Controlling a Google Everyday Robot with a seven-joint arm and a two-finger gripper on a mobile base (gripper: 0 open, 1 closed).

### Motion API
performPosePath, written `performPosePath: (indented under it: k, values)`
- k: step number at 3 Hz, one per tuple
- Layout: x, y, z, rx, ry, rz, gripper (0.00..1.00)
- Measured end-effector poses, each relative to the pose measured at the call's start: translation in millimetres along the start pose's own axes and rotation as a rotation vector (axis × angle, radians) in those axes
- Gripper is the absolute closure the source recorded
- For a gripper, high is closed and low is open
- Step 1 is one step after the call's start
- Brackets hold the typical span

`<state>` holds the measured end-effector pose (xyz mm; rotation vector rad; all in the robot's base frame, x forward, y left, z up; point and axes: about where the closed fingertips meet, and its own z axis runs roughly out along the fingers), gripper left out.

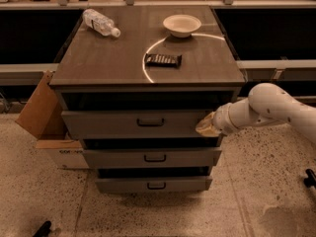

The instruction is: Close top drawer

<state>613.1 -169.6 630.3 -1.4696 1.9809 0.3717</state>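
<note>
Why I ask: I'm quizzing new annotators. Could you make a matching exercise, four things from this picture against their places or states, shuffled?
Column one:
1. water bottle
2. bowl
3. top drawer
4. claw

Column two:
A. at the right end of the top drawer's front
B. lying on its side, back left of the cabinet top
C. partly open, front standing out
D. upright, back of the cabinet top, right of centre

Pairs: 1-B, 2-D, 3-C, 4-A

dim amber light | glare arc on cabinet top [98, 63] | gripper [206, 126] at top drawer [108, 124]
</note>
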Motion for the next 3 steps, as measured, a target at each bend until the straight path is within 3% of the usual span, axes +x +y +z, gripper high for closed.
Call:
performPosePath:
  k: [1, 3]
  values:
    - [-1.2, -1.4, -2.8, -0.004, 0.002, -0.002, 1.00]
    - [2.5, 44.4, -71.3, -0.044, -0.021, -0.038, 1.00]
